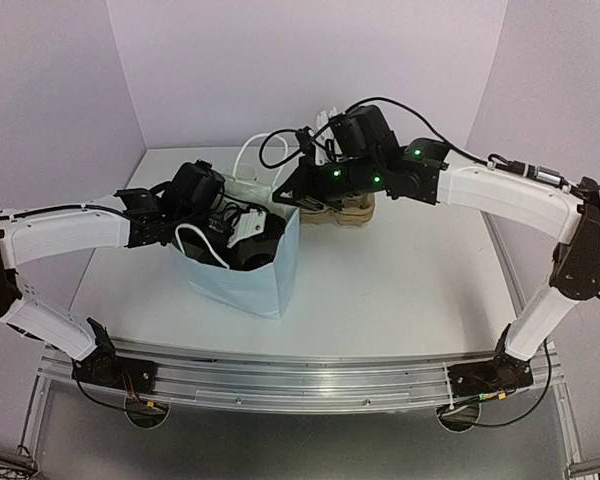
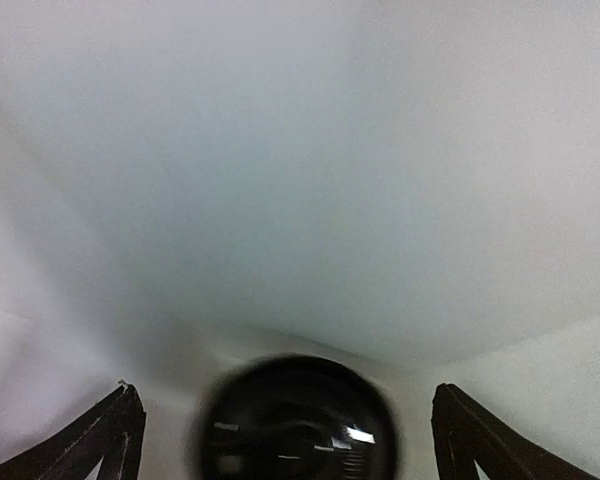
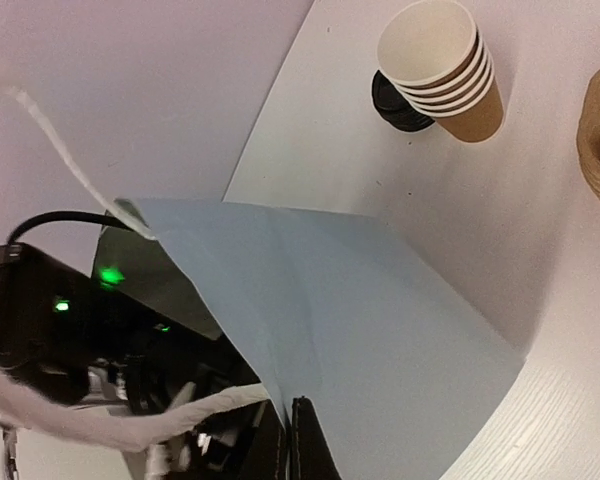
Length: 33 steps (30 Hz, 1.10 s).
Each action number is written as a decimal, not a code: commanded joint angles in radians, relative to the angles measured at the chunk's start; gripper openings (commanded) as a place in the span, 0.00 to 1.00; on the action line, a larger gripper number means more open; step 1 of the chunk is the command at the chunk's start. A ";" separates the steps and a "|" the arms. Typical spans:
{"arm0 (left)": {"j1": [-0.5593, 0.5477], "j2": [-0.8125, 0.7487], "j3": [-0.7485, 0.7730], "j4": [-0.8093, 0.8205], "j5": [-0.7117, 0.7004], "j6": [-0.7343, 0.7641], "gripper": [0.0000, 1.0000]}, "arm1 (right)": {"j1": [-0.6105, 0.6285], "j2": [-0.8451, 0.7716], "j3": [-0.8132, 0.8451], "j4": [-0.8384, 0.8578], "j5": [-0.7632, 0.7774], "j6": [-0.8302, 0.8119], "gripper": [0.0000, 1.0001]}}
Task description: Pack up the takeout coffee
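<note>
Left tool (image 2: 285, 392), jaws spread wide, straddles the round black plastic lid (image 2: 298, 430) of the takeout coffee inside the pale blue paper bag (image 1: 270, 275). Right tool (image 1: 292, 195), closed, pinches the bag's rim, apparently to keep the mouth open.

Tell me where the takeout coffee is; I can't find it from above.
Left wrist view, bottom centre: its black lid shows between the fingers of the open left gripper, inside the pale blue bag.
</note>
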 commanded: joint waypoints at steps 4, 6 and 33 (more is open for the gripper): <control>-0.004 -0.068 0.088 0.096 0.026 -0.195 1.00 | -0.016 0.062 0.049 -0.099 0.070 -0.090 0.00; -0.004 -0.074 0.077 0.097 0.026 -0.200 1.00 | -0.016 0.060 0.053 -0.103 0.072 -0.111 0.00; -0.004 -0.218 0.204 -0.020 -0.115 -0.290 0.99 | -0.065 0.093 0.136 -0.130 -0.092 -0.392 0.00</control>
